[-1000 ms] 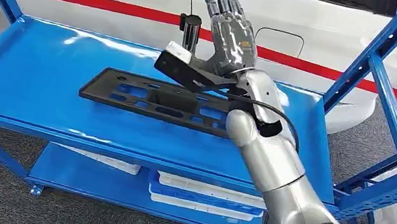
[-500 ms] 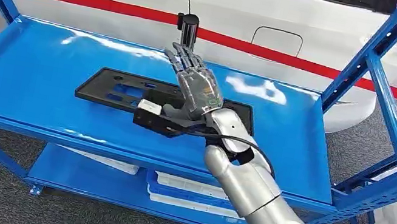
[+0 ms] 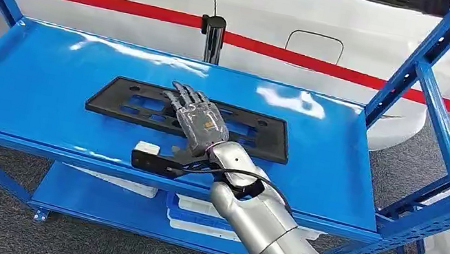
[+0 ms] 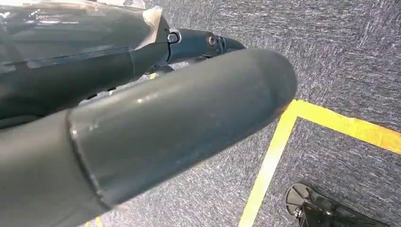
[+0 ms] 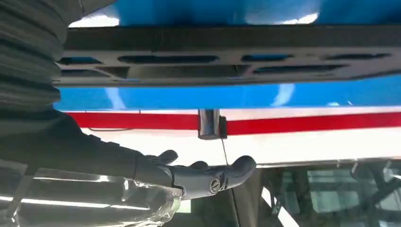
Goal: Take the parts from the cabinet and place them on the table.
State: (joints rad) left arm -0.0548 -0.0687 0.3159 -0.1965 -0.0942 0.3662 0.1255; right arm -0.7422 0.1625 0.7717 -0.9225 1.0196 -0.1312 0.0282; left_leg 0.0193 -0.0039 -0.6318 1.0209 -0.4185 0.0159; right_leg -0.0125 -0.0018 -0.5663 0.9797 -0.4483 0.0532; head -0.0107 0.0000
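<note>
A flat black plastic part (image 3: 129,100) with several cut-outs lies on the top level of the blue cabinet rack (image 3: 32,93). My right hand (image 3: 199,121) is low over the middle of the part, near its front edge, fingers stretched out and slightly apart, holding nothing. Whether it touches the part is unclear. The right wrist view shows the same part (image 5: 227,59) as a long dark band on the blue shelf, with my right hand's fingers (image 5: 208,177) straight and empty. My left hand (image 4: 165,123) hangs over the grey floor, thumb and fingers extended, empty.
A white vehicle stands behind the rack with a red barrier belt in front of it, and a black post (image 3: 214,35) rises at the shelf's back edge. White trays (image 3: 207,209) sit on the lower shelf. Blue slanted uprights (image 3: 427,72) frame the right side. Yellow floor tape (image 4: 269,165).
My right hand has come down from high above the shelf's back edge to low over the black part, and the arm has dropped with it. The part has not moved.
</note>
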